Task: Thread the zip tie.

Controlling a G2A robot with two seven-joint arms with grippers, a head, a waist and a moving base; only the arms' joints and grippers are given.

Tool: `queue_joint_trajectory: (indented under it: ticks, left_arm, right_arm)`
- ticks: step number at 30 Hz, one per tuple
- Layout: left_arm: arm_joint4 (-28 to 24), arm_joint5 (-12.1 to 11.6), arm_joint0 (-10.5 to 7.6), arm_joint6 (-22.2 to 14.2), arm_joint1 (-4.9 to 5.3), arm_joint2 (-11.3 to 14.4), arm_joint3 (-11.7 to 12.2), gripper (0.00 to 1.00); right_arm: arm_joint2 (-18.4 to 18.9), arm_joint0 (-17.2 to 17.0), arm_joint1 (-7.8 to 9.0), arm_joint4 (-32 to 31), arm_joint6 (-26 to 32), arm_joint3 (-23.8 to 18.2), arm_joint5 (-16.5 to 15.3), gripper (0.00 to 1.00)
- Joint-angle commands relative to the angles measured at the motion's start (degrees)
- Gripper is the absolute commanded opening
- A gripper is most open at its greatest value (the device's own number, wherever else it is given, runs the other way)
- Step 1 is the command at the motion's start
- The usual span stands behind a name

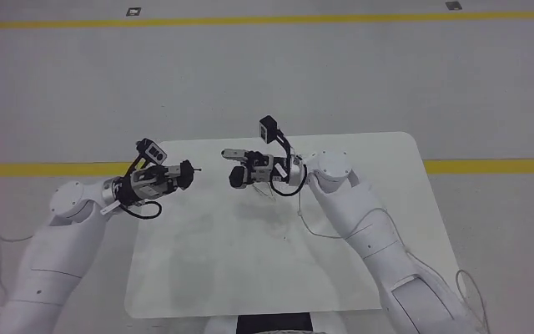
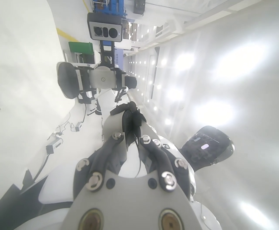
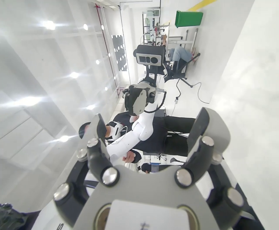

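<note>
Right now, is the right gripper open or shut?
Open. The right gripper has its fingers wide apart in its wrist view, with nothing held between them.

A pale grey floor (image 1: pixel 250 75) spreads around the white desk (image 1: pixel 392 167). One yellow line (image 1: pixel 250 20) crosses it well beyond the desk's far edge. Another yellow line (image 1: pixel 58 169) shows past the desk's left and right edges, near the far corners. A green bin (image 3: pixel 189 19) stands on the floor near an office chair (image 3: pixel 182 69). Ceiling lights (image 3: pixel 49 25) glare brightly.
</note>
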Motion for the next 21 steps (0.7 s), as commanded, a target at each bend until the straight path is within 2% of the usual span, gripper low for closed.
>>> queue_joint_trajectory:
  ticks: [1,5,6,7,9,12,14,17,21]
  left_arm:
    - [-0.06,0.00,0.01,0.01,0.00,0.02,0.01,0.00]
    - [-0.06,0.00,0.01,0.01,0.00,0.02,0.01,0.00]
    - [0.52,-1.14,-0.03,0.80,-0.07,0.08,-0.56,0.00]
    - [1.50,-3.28,0.01,1.06,-0.12,-0.02,-0.68,0.00]
    - [4.01,-9.41,0.18,0.42,-0.08,-1.01,0.89,0.00]
    - [4.43,-14.61,0.83,-0.02,-0.08,-2.64,3.91,0.00]
    - [4.13,-14.61,1.02,-0.56,-0.21,-4.29,4.39,0.00]
    - [3.13,-14.61,1.64,-2.17,-0.92,-7.46,5.24,0.00]
    - [2.00,-14.61,1.84,-3.71,-2.54,-10.63,6.84,0.00]
  right_arm:
    - [0.01,0.00,-0.01,0.52,0.01,0.02,-0.01,1.00]
    - [0.01,0.00,-0.01,0.52,0.01,0.02,-0.01,1.00]
    - [0.01,0.00,-0.01,0.52,0.01,0.02,-0.01,1.00]
    - [0.01,0.00,-0.01,0.52,0.01,0.02,-0.01,1.00]
    - [0.01,0.00,-0.01,0.52,0.01,0.02,-0.01,1.00]
    - [0.01,0.00,-0.01,0.52,0.01,0.02,-0.01,1.00]
    - [0.01,0.00,-0.01,0.52,0.01,0.02,-0.01,1.00]
    - [0.01,0.00,-0.01,0.52,0.01,0.02,-0.01,1.00]
    - [0.01,0.00,-0.01,0.52,0.01,0.02,-0.01,1.00]
